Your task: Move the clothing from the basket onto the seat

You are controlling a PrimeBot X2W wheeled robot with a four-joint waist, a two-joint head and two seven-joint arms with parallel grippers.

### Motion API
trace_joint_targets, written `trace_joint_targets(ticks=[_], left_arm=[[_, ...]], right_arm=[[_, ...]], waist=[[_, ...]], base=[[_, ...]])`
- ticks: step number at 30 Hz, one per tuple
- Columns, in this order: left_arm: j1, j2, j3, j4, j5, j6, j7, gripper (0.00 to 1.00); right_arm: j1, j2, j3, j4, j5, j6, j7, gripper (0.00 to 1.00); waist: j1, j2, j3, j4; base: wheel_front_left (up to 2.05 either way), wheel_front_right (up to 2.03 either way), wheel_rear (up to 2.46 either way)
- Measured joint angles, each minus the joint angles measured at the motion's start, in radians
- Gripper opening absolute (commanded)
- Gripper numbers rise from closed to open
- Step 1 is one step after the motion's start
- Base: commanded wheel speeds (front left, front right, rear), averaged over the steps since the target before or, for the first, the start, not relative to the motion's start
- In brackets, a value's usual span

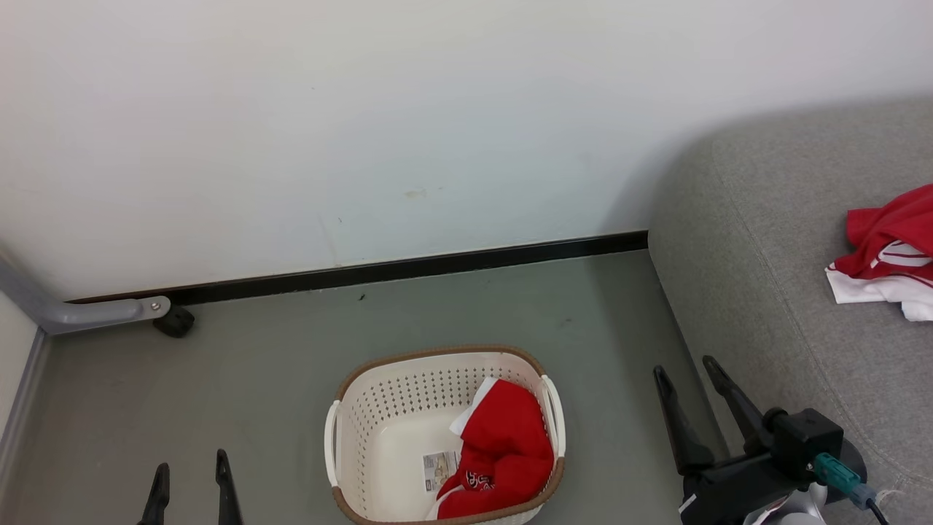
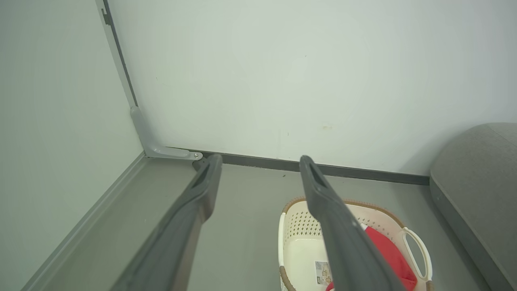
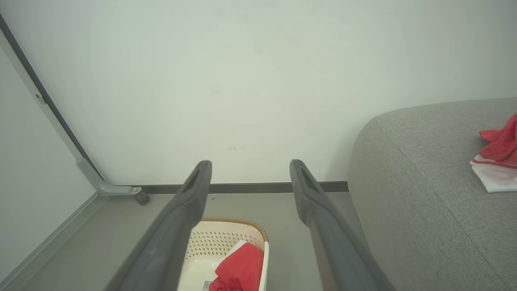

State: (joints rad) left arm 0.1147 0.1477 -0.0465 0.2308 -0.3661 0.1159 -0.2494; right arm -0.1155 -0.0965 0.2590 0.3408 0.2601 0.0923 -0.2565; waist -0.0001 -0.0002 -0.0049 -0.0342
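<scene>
Right claw [image 1: 684,366] stands wide and empty, and left claw [image 1: 191,461] likewise. The grey seat [image 1: 787,292] lies just right of the right claw. The basket [image 1: 379,408] sits between both claws, holding red clothing [image 1: 510,437]. More clothing rests on the seat.

Bare floor [image 1: 255,394] rings the basket [image 1: 437,351] on its left, far and right sides. The right gripper [image 1: 684,367], fingers spread, hangs over the strip between the basket and the seat [image 1: 765,306]. The basket's top is open. Its left half is bare, while a red garment [image 1: 510,437] fills the right. The wall [image 1: 364,146] bounds the floor's far edge, where a bracket [image 1: 102,313] and caster [image 1: 173,321] occupy the far left corner. A second red garment [image 1: 885,248] lies on the seat, well in from its rounded left edge.
</scene>
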Motion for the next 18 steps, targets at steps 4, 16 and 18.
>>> trace_joint_targets(ticks=[4,16,18], left_arm=[[0.006,-0.003,0.005,-0.018,0.011,0.0,0.0,1.0],[0.04,-0.015,0.004,-0.055,0.049,0.007,0.0,1.0],[0.04,-0.015,0.005,-0.059,0.052,0.007,0.0,1.0]], right_arm=[[0.003,0.002,-0.002,-0.008,-0.001,-0.01,0.0,1.0],[0.008,0.003,-0.004,-0.022,-0.007,-0.022,0.0,1.0],[0.008,0.003,-0.005,-0.023,-0.007,-0.023,0.0,1.0]], waist=[[0.0,0.0002,-0.002,0.0],[0.0001,0.0002,0.001,0.003],[0.0001,0.0002,0.002,0.004]], base=[[0.0,0.0,0.0],[0.0,0.0,0.0],[0.0,0.0,0.0]])
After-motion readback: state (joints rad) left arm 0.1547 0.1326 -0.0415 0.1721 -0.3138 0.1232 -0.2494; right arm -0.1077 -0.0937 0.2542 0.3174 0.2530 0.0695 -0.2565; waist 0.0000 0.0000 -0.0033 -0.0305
